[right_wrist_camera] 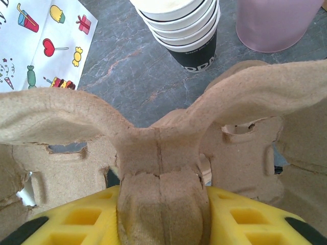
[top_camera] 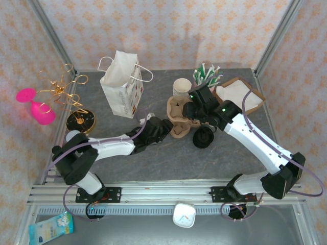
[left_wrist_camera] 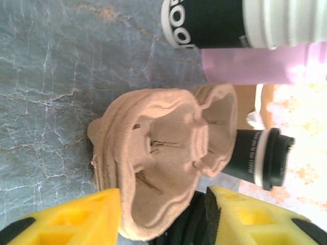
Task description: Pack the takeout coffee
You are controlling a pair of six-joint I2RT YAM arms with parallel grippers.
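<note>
Cup carrier (top_camera: 179, 121) sits mid-counter, brown moulded pulp, and only the right arm is on it! Over on the right, the right hand (right_wrist_camera: 161, 204) has its yellow fingers (right_wrist_camera: 76, 222) pinched narrow on the carrier's central ridge, pulp squeezed between them, the carrier's wings flaring out to either side. The left hand (left_wrist_camera: 163, 196) comes in low from the other side with its fingers (left_wrist_camera: 76, 219) part open, short of the carrier; neither finger is against the rim, while a dark gap shows beside one. Just behind the carrier stands a stack of paper cups (top_camera: 182, 88), black sleeves and white rims, and next to it a pink container (right_wrist_camera: 276, 23) holding green-and-white sticks. Black lids (top_camera: 204, 138) are piled on the grey counter (top_camera: 153, 163) just right of the carrier. The white paper bag (top_camera: 122, 87) stands upright at the back left, well apart, and an open cardboard box (top_camera: 240, 94) sits back right.
</note>
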